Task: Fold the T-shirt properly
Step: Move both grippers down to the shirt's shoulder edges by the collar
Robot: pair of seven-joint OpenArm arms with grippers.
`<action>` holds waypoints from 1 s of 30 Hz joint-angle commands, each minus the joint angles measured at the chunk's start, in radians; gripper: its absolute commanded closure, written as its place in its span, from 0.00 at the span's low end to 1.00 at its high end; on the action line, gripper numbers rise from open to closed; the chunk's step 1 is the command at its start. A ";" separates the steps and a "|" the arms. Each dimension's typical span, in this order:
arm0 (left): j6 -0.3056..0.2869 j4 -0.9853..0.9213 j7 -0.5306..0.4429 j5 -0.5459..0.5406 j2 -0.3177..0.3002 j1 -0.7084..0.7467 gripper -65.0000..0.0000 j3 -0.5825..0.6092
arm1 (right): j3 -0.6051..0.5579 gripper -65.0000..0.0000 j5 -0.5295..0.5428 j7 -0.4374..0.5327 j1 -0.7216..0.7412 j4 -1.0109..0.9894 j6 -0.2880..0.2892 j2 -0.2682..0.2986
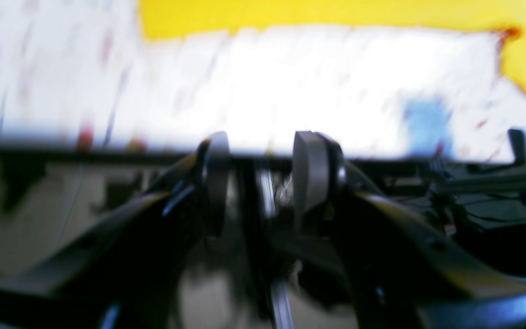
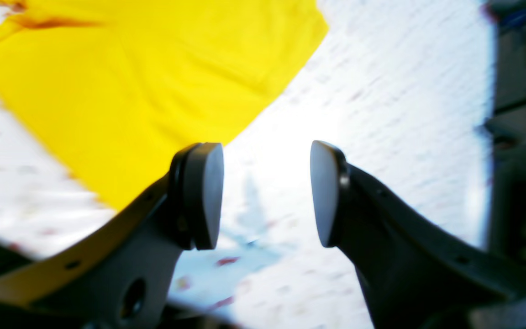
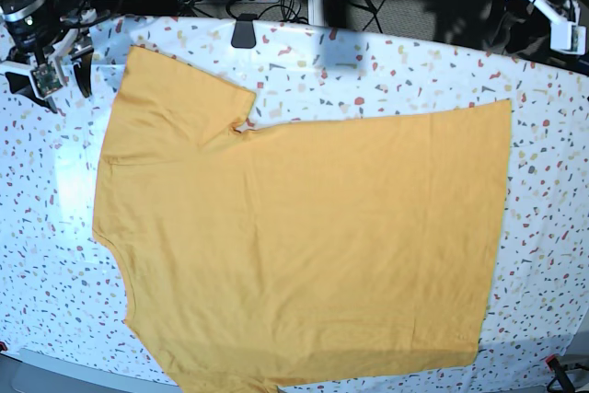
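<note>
The plain mustard-yellow short-sleeved cotton T-shirt lies spread flat across the white speckled tabletop, one sleeve fanned out toward the far left corner, the hem running straight down the right side. Barely a wrinkle on the cloth, and no print shows on the upward face. The right gripper hangs above the table beside the sleeve edge, pads spread, nothing between them. The left gripper, blurred, shows a clear gap too, empty.

T-shirt: plain mustard-yellow, unpatterned. Table cover: white, speckled with small red, grey and tan flecks. Gripper pads: dark grey, on black fingers.
</note>
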 commanded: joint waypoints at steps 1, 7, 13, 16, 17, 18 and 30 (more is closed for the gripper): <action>0.001 0.017 -0.021 -0.017 -0.013 -0.016 0.64 0.002 | 0.011 0.53 -0.043 0.019 0.006 0.014 -0.006 0.012; 0.001 0.017 -0.095 0.243 -0.188 -0.130 0.64 0.189 | 0.011 0.53 -0.244 0.018 0.016 0.014 -0.006 0.069; 0.095 0.017 -0.241 0.693 -0.332 -0.158 0.64 0.379 | 0.011 0.53 -0.247 0.011 0.016 0.014 -0.006 0.089; 0.210 0.017 -0.258 0.904 -0.336 -0.186 0.64 0.435 | 0.011 0.53 -0.247 0.009 0.016 0.014 -0.006 0.088; 0.256 0.017 -0.259 0.927 -0.331 -0.196 0.64 0.446 | 0.011 0.53 -0.247 0.009 0.016 0.014 -0.006 0.087; 0.282 0.017 -0.259 0.935 -0.327 -0.206 0.64 0.457 | 0.011 0.53 -0.247 0.009 0.016 0.014 -0.006 0.085; 0.285 0.014 -0.238 1.071 -0.476 -0.266 0.43 0.642 | 0.011 0.53 -0.216 0.009 0.016 0.014 -0.006 0.086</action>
